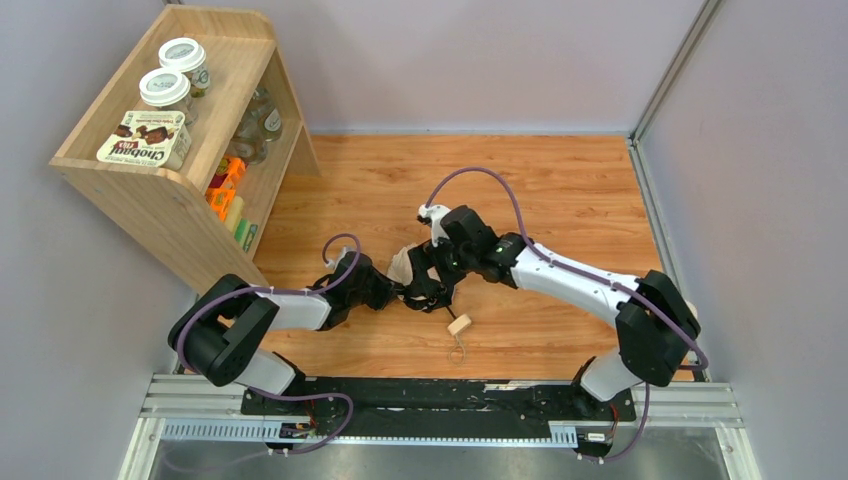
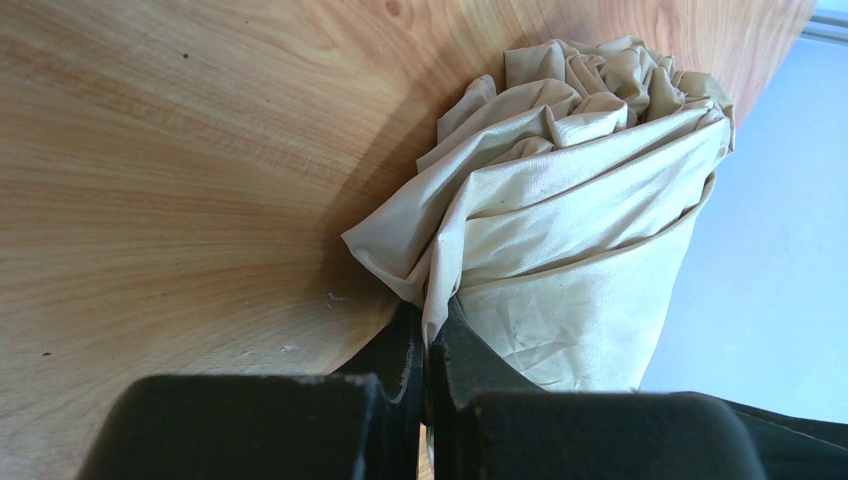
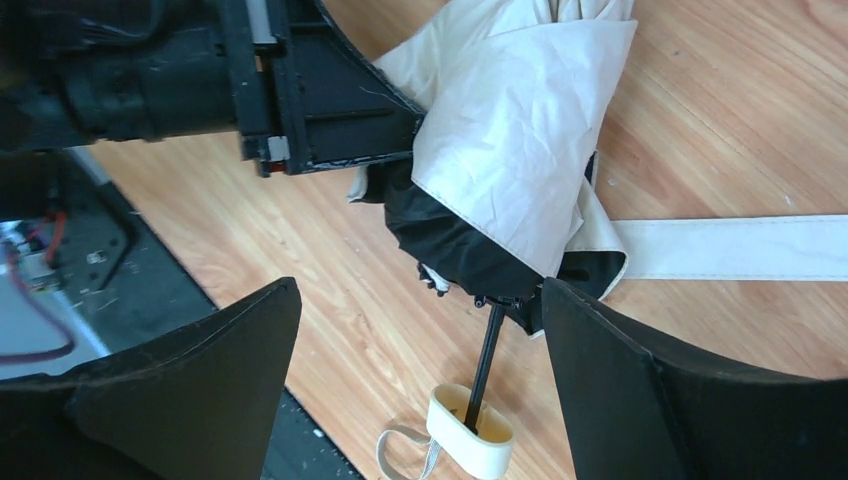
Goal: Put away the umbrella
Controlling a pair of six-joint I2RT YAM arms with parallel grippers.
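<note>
- Left gripper [image 2: 430, 335] pinches one canopy fold of the umbrella [image 2: 560, 230]; the thin cloth could slip out.
- The umbrella lies on the table [image 1: 560, 190] between both grippers.
- Right gripper [image 3: 420, 300] hangs wide and empty above it; the loose canopy may unfurl.

Pale lilac walls [image 1: 480, 60] enclose a wooden tabletop [image 1: 560, 190]; a wooden shelf unit [image 1: 150, 200] stands far left

The umbrella [image 2: 560, 230] has a matt, creased cloth canopy and smooth plastic handle [image 3: 476, 452]; the table [image 2: 180, 180] is glossy wood
</note>
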